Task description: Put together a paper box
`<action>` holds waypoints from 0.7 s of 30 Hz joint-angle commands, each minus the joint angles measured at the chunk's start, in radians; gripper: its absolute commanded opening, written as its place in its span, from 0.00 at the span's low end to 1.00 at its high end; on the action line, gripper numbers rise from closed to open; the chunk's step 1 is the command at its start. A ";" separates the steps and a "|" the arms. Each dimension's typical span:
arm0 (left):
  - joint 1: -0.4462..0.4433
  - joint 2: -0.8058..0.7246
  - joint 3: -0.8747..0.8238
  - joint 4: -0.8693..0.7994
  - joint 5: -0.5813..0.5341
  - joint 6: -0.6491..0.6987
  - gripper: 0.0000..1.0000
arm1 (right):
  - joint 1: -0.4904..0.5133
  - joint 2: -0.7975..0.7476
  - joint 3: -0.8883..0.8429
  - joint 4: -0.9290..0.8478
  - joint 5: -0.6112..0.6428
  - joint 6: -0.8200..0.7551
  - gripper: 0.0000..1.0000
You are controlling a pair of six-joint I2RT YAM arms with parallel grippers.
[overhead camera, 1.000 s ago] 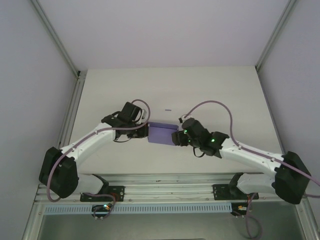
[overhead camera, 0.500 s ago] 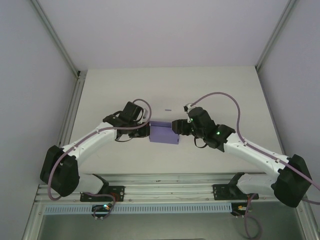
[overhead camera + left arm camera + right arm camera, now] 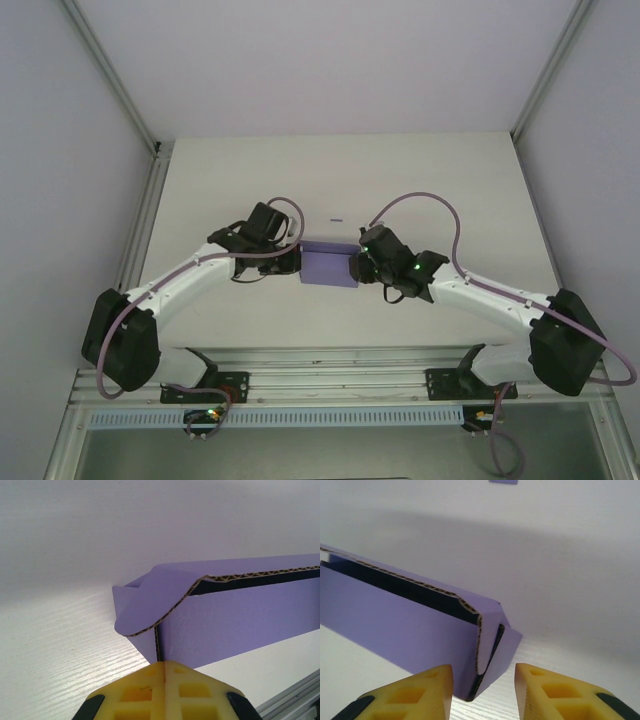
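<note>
The left end effector [image 3: 165,672] is clenched on the paper box [image 3: 328,266] at its end corner. The right end effector [image 3: 482,685] is released, fingers either side of the loose end flap. I'd press that flap in squarely while the left braces. Up close the wrist views show gaping corrugated edges; from overhead the box, mid-desk [image 3: 450,180], looks open. A purple scrap [image 3: 503,481] lies beyond.
</note>
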 commanded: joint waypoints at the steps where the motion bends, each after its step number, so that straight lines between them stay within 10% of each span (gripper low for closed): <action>1: -0.011 0.051 -0.026 -0.123 -0.016 -0.011 0.00 | 0.008 0.001 0.033 -0.027 0.071 0.017 0.36; 21: -0.020 0.056 -0.011 -0.120 -0.009 -0.012 0.00 | 0.022 0.044 0.076 -0.071 0.095 0.033 0.10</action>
